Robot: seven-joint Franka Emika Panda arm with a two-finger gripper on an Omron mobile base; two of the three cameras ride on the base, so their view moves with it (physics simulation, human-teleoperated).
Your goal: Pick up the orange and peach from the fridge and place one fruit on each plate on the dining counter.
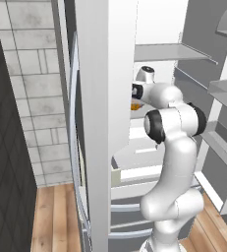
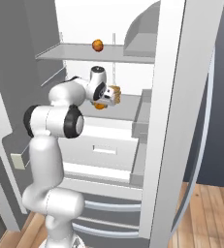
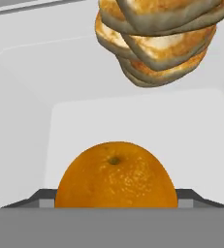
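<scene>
The fridge [image 2: 174, 97] stands open with my arm reaching onto its middle shelf. The orange [image 3: 116, 177], a plain round ball with a small stem dimple, sits between my two dark fingertips [image 3: 41, 196], and my gripper [image 3: 116, 199] is shut on it. From the base the orange [image 2: 100, 105] peeks out under the hand, just above the shelf, and a sliver of the orange [image 1: 134, 105] shows beside the door edge. The peach [image 2: 97, 45], orange-red, rests on the upper shelf above the gripper [image 2: 104, 101].
A tan layered burger-like stack [image 3: 157, 43] lies on the same shelf just behind the orange, also seen as the stack [image 2: 114, 94] next to the hand. The fridge door [image 1: 105, 98] stands close on the left; door bins [image 1: 223, 93] line the right. Grey drawers [image 2: 108, 145] sit below.
</scene>
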